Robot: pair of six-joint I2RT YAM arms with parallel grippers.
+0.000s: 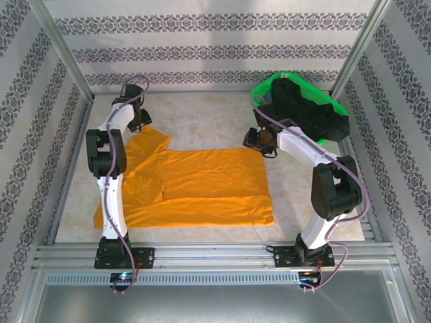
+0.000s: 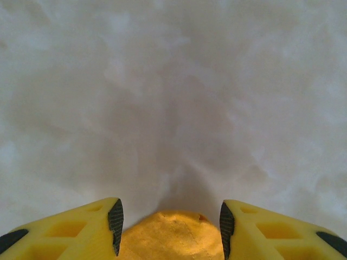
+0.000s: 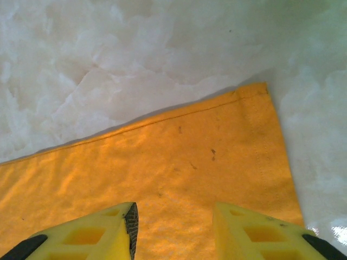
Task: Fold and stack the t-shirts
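Orange t-shirt [image 1: 202, 182] lies spread mid-table [image 1: 202, 114], near edge folded over. L gripper [image 2: 171, 219] at its far-left corner, jaws part-open w/ a hump of orange cloth between the pads. R gripper [image 3: 173, 222] over the far-right hem corner, jaws apart, holding nothing. Black t-shirt [image 1: 310, 111] sits in green basket [image 1: 268, 85], far right

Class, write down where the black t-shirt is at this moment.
In the top view, the black t-shirt lies bundled in the green basket at the far right of the table, just beyond the right gripper.
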